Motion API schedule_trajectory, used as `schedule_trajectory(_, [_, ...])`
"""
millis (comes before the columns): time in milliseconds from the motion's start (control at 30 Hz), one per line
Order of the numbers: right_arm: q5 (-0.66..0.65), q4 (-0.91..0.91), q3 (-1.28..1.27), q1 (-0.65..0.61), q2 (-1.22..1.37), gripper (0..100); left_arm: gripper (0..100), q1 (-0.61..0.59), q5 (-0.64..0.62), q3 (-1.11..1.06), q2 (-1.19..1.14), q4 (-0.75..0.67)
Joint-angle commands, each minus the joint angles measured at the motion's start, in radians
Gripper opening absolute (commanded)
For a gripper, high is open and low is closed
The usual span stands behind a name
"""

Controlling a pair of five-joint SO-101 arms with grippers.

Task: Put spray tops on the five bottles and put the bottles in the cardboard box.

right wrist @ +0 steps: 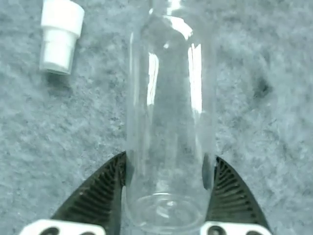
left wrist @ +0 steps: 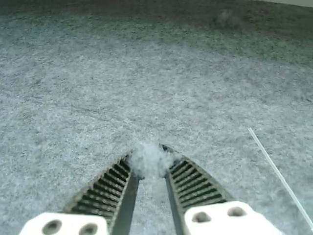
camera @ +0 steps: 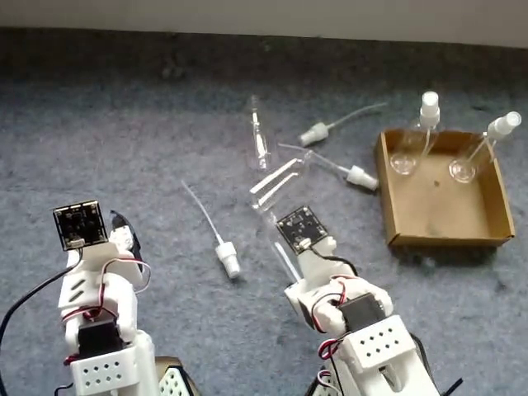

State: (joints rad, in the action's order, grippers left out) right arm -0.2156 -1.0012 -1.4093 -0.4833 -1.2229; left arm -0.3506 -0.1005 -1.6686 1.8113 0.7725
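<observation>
The right gripper (right wrist: pixel 167 161) is clamped on a clear plastic bottle (right wrist: pixel 168 98). Its ribbed black jaws press both walls near the bottle's base. The bottle lies on its side, well to the left of the cardboard box (camera: pixel 437 206) as the high view shows it. The left gripper (left wrist: pixel 149 159) is farther still from the box, tips above the grey carpet (camera: pixel 124 124). Its jaws are drawn together, with a tuft of carpet fluff bunched at the tips. The box sits open-topped on the carpet off to the right arm's (camera: pixel 355 322) outer side, with the left arm (camera: pixel 99 313) well away from it. Inside the box, against its far wall, stand two capped bottles, each already wearing a white spray top. One (camera: pixel 410 148) is near the box's left corner and the other (camera: pixel 472 157) is toward its right. Two uncapped bottles lie on the carpet left of the box. The slanted bottle (camera: pixel 276 183) is the nearer one, and the far bottle (camera: pixel 258 140) lies beyond it. Of the loose spray tops, one lies just beside the box's left wall. A second spray top (camera: pixel 313 134) sits off the box's far-left corner. A third spray top (camera: pixel 227 257) lies well left of the box, between the two arms. In the left wrist view a thin white dip tube (left wrist: pixel 279 176) runs across the carpet beside the left gripper. In the right wrist view a white spray top (right wrist: pixel 61 34) rests beside the held bottle.
</observation>
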Motion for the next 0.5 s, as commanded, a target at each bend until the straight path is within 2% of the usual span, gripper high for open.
schedule_trajectory(0, [-0.003, -0.096, 0.117, -0.013, 0.001, 12.4, 1, 0.054, 0.003, -0.022, 0.013, -0.023])
schedule_trajectory(100, [-0.003, -0.102, 0.174, -0.012, 0.007, 12.4, 1, 0.058, 0.003, -0.022, 0.013, -0.023])
schedule_trajectory(467, [-0.025, 0.035, 0.056, 0.065, 0.008, 12.4, 1, 0.058, 0.003, -0.024, 0.013, -0.023])
